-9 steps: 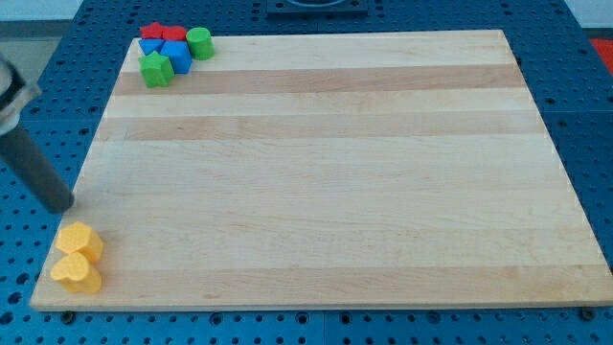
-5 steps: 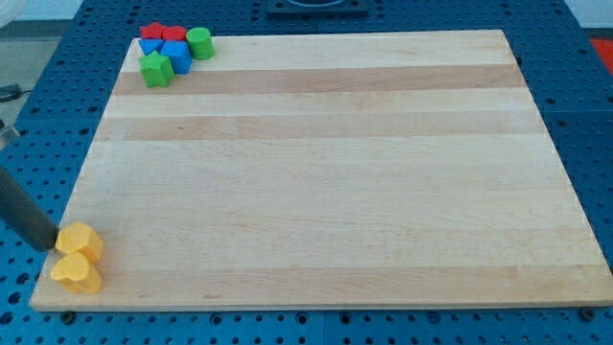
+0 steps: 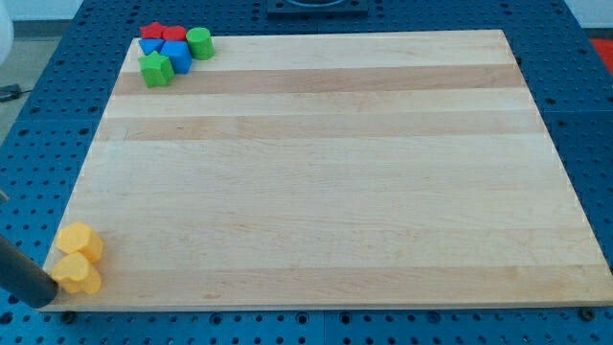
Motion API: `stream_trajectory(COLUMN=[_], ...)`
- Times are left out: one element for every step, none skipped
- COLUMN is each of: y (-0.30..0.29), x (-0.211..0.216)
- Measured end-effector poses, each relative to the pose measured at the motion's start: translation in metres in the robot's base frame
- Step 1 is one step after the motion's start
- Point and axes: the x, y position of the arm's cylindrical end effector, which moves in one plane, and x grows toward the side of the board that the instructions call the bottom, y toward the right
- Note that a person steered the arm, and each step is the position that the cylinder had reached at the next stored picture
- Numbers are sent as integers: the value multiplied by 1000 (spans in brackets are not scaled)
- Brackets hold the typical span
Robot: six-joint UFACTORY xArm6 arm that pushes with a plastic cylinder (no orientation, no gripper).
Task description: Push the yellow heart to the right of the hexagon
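Two yellow blocks are seen touching at the board's (image 3: 316, 172) near left corner: the nearer one (image 3: 76, 275), seemingly the yellow heart, and the farther one (image 3: 79, 241), seemingly the hexagon, though neither shape is clearly made out. The rod is cut off by the left edge, and my tip (image 3: 46, 299) is placed just left of the nearer block, contact uncertain. Far off, at the far left corner, red (image 3: 161, 34), blue (image 3: 169, 50) and green blocks (image 3: 156, 69) are clustered, partly hiding each other.

My tip (image 3: 43, 300) ends a plain, dark charcoal, smooth cylindrical rod with no visible markings.
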Motion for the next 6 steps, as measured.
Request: stream_trajectory(y=[7, 19, 31, 44, 52, 68], x=[1, 0, 1, 0, -10, -26])
